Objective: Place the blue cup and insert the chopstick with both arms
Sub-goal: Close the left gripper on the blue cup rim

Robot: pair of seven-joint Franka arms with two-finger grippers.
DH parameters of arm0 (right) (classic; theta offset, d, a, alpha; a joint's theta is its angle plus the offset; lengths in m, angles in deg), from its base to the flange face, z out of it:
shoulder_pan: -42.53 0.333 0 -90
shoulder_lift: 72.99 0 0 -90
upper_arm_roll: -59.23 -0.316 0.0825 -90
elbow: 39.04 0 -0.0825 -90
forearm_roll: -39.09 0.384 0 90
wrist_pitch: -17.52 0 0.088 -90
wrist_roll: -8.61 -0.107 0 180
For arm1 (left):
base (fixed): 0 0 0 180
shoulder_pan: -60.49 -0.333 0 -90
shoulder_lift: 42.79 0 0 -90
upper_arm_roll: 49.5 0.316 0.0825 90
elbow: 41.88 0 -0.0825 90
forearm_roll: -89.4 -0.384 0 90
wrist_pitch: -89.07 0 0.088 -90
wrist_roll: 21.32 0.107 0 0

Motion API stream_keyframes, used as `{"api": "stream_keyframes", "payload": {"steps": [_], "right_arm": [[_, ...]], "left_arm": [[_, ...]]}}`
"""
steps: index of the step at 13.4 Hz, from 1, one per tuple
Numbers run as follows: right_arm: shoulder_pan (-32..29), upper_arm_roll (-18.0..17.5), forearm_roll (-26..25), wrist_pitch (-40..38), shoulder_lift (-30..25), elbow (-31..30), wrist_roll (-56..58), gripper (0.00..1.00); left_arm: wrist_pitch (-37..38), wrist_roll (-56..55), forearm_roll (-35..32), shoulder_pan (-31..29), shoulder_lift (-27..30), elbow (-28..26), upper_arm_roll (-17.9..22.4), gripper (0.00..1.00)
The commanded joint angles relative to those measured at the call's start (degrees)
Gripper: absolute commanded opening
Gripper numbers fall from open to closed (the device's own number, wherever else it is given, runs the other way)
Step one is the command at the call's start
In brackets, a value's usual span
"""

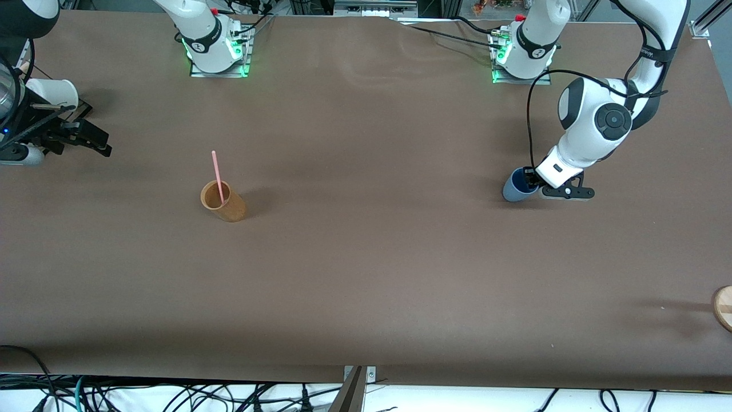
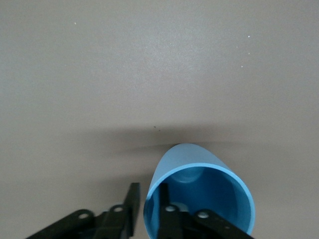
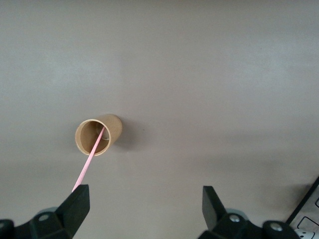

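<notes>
The blue cup [image 1: 516,187] stands on the table at the left arm's end. My left gripper [image 1: 535,183] is down at its rim. In the left wrist view the cup [image 2: 192,162] has one finger [image 2: 167,209] inside it and the other finger [image 2: 133,199] outside. They straddle the wall with a small gap, not clamped. The pink chopstick [image 1: 217,176] leans in a tan cup [image 1: 224,203] toward the right arm's end. My right gripper [image 1: 91,138] hangs open and empty at the table's end. In the right wrist view [image 3: 144,194] the chopstick [image 3: 88,167] and the tan cup [image 3: 99,133] are ahead of it and to the left.
A white paper cup [image 1: 52,91] is beside the right gripper at the table's edge. A round wooden object [image 1: 724,307] shows at the left arm's end, nearer the front camera. The arm bases [image 1: 217,48] stand along the robots' edge.
</notes>
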State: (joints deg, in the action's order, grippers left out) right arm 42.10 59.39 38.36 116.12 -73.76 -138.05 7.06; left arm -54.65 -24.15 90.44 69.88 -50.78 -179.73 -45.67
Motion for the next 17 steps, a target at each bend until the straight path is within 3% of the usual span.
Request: {"api": "stream_keyframes", "payload": {"steps": [1, 4, 6, 11, 17], "right_arm": [[-0.01, -0.07, 0.2, -0.96, -0.99, 0.13, 0.4, 1.0], [-0.01, -0.07, 0.2, -1.04, -1.08, 0.21, 0.4, 1.0], [-0.01, -0.07, 0.2, -1.05, -1.08, 0.13, 0.4, 1.0], [-0.01, -0.07, 0.2, -0.96, -0.99, 0.13, 0.4, 1.0], [-0.01, -0.07, 0.2, -1.04, -0.99, 0.13, 0.4, 1.0]], "left_arm": [[-0.94, 0.63, -1.39, -0.25, 0.44, -0.85, 0.39, 0.0], [0.19, 0.11, -0.87, 0.1, 0.87, 1.16, 0.31, 0.0], [5.0, -0.33, -0.34, 0.8, 1.14, 5.98, 0.13, 0.0], [20.83, -7.16, 0.1, 8.07, -2.71, 24.95, 0.13, 0.0], [34.2, -28.25, 1.68, 22.84, -19.22, 52.82, 0.22, 0.0]]}}
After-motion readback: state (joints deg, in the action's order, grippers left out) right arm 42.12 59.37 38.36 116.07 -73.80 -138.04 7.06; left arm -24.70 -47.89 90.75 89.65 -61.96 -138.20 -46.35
